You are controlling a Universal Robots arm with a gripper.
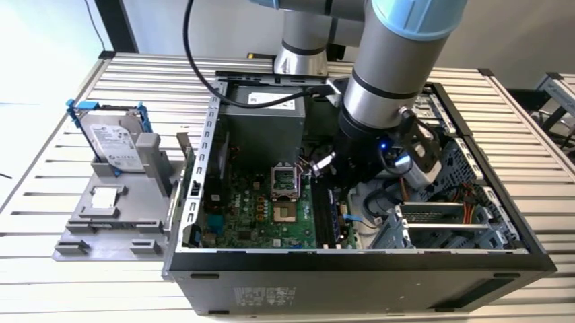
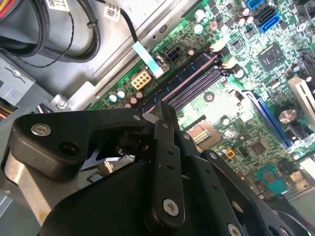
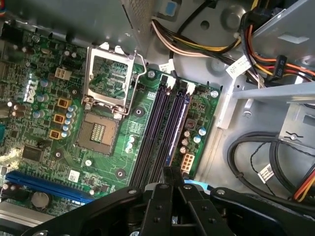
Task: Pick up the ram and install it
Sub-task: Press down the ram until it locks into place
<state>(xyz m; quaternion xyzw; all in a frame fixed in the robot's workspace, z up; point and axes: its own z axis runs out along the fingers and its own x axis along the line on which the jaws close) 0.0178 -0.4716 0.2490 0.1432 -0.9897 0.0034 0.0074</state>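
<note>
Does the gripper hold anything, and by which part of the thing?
It cannot be told. The gripper hangs over the slots.

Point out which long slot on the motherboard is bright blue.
The single slot running crosswise to the memory slots, beyond the processor socket from them. It is bright blue; the memory slots are dark.

In the exterior view, the grey-and-blue robot arm [image 1: 395,81] and the black gripper hide part of the green motherboard [image 1: 260,208] inside the open black computer case [image 1: 359,266]. In both wrist views, the black gripper body [image 2: 162,196] [image 3: 167,211] is cut off by the picture edge and covers the near ends of the long black memory slots [image 3: 157,132]. Whether a ram stick is held cannot be told.
</note>
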